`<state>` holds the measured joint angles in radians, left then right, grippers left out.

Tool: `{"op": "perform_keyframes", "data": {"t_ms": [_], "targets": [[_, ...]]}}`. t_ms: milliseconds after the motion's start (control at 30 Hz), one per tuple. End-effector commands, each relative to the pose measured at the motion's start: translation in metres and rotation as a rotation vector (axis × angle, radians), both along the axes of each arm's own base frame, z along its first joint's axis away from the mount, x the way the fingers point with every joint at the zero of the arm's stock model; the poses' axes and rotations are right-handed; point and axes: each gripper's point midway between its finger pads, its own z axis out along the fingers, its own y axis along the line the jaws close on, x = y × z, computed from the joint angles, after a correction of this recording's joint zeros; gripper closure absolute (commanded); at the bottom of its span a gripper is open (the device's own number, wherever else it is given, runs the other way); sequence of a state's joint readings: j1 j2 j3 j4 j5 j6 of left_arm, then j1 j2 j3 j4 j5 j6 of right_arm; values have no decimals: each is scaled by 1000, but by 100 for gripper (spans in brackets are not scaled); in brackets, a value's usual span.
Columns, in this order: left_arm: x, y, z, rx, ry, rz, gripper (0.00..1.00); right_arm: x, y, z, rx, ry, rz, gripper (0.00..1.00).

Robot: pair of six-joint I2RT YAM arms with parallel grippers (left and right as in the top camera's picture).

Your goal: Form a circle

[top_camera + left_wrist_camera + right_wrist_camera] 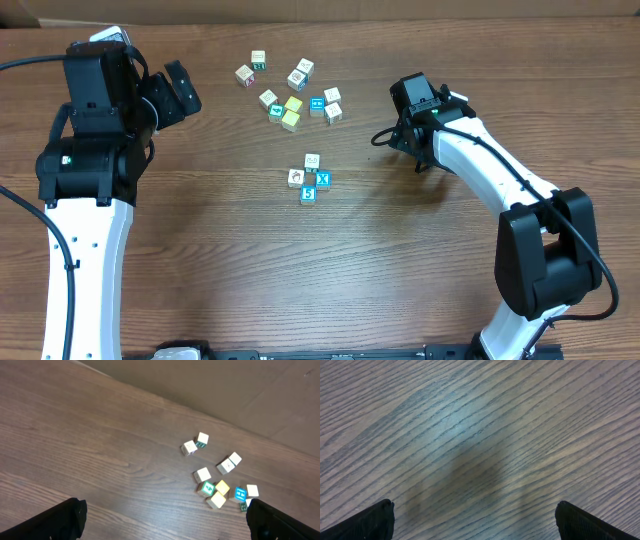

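We hold our left gripper spread wide and empty, and our right gripper just as wide over bare table. The circle, four cubes packed tight, sits mid-table between our arms, near the loose scatter of cubes

Robotics lab bench: a wood-grain table carries a left arm at seven o'clock, a right arm at five, and brown cardboard along twelve.
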<state>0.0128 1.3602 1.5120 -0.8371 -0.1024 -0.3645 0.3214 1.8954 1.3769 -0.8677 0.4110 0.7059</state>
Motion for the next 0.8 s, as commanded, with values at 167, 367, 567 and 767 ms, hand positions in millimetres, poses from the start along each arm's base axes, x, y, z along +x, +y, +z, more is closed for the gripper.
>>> {"op": "perform_keyframes", "data": {"t_ms": [167, 367, 567, 767], "targets": [[2, -1, -7, 9, 29, 1, 1, 7, -2, 15, 0, -43, -7, 0], [1, -1, -5, 9, 21, 1, 0, 7, -2, 15, 0, -43, -7, 0], [18, -15, 21, 8, -105, -34, 0, 7, -1, 15, 0, -43, -7, 0], [29, -45, 56, -3, -253, -105, 0, 7, -1, 15, 0, -43, -7, 0]]}}
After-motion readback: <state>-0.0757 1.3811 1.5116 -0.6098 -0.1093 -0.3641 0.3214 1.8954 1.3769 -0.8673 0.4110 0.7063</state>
